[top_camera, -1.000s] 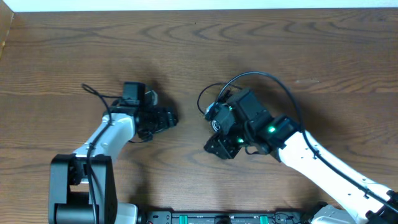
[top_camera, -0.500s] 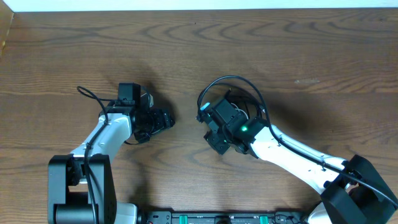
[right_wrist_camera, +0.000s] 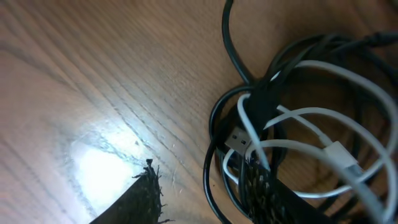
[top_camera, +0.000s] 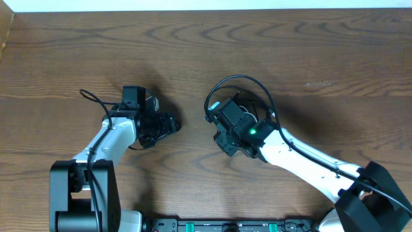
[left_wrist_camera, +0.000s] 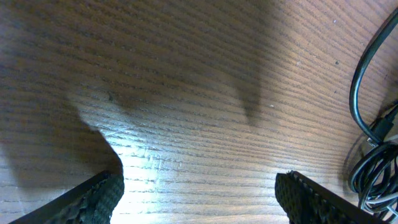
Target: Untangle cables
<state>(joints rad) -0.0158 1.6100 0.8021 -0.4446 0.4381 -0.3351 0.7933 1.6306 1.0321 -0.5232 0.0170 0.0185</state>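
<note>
Evidently the right claw (right_wrist_camera: 199,186) is set to take a first strand from the cables (right_wrist_camera: 264,99), which lie in one knotted heap near the middle of the tabletop (right_wrist_camera: 93,81), directly under that claw. Its fingers stand partway apart, one over bare wood and the other down among the coils, with a black cord (right_wrist_camera: 209,155) between them and not yet pinched. To do this well it should close on that outer black loop alone, keeping the white cord (right_wrist_camera: 339,155) and the silver plug (right_wrist_camera: 235,138) out of the bite. It should then draw outward slowly, low over the wood. The left claw (left_wrist_camera: 205,199), wide and empty over bare tabletop near the heap, would best pin the remainder so the whole knot does not drag along.
</note>
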